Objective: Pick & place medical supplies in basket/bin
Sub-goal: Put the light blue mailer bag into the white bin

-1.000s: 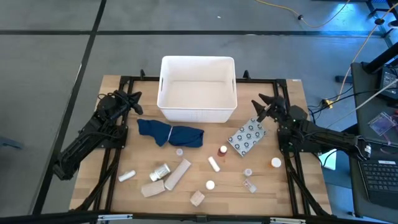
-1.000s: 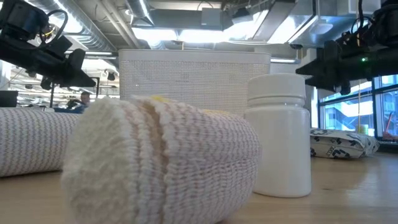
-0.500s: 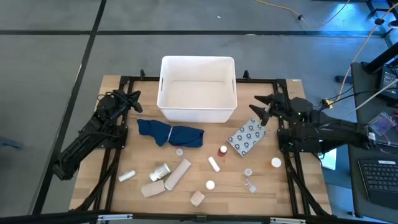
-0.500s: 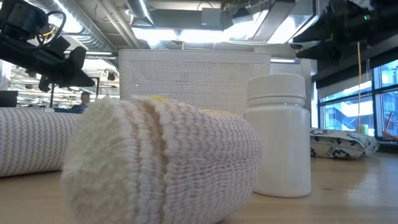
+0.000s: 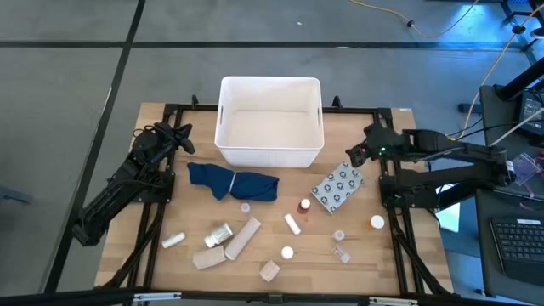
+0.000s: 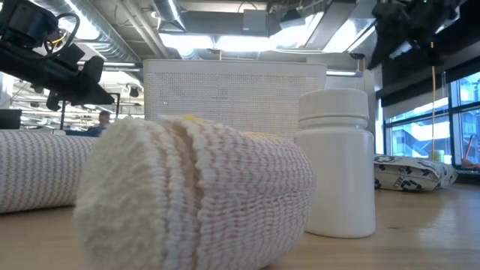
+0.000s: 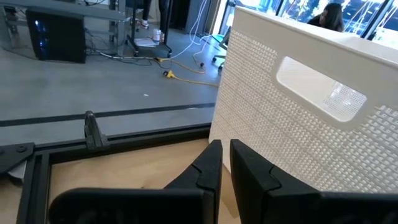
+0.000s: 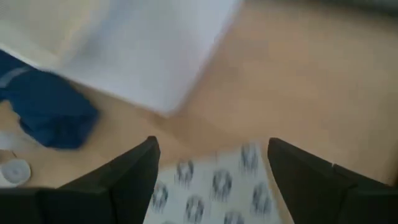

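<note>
Hovering with jaws spread, right gripper (image 5: 357,155) overlooks dotted packet (image 5: 337,187) lying diagonally; left gripper (image 5: 181,136) nearly closed.

Light wooden counter (image 5: 157,204) with a black frame running along its edges. Sitting on it: a big white rectangular plastic tub (image 5: 270,121) at the far side, a crumpled dark blue cloth (image 5: 232,181) just in front of it, and a grey dotted flat packet (image 5: 337,186) off to the right. Beige bandage rolls (image 5: 242,236) and small vials (image 5: 293,223) are scattered across the near half.
</note>
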`<action>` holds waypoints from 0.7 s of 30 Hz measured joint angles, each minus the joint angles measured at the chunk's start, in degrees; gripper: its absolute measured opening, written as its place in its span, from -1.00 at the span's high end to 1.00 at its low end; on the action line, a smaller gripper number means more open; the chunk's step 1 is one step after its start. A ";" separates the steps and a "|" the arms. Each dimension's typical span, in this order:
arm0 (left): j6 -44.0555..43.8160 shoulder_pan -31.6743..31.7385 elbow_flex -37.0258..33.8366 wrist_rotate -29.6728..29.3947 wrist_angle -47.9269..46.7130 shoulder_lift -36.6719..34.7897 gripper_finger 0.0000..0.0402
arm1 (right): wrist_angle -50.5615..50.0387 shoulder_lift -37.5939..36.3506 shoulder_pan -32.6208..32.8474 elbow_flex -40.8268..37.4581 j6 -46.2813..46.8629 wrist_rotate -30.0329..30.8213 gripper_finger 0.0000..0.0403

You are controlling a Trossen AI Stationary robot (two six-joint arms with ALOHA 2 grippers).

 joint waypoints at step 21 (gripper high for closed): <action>0.02 0.00 0.00 0.07 -0.01 -0.02 0.87 | 6.80 8.88 17.35 -13.26 40.55 -14.62 -0.48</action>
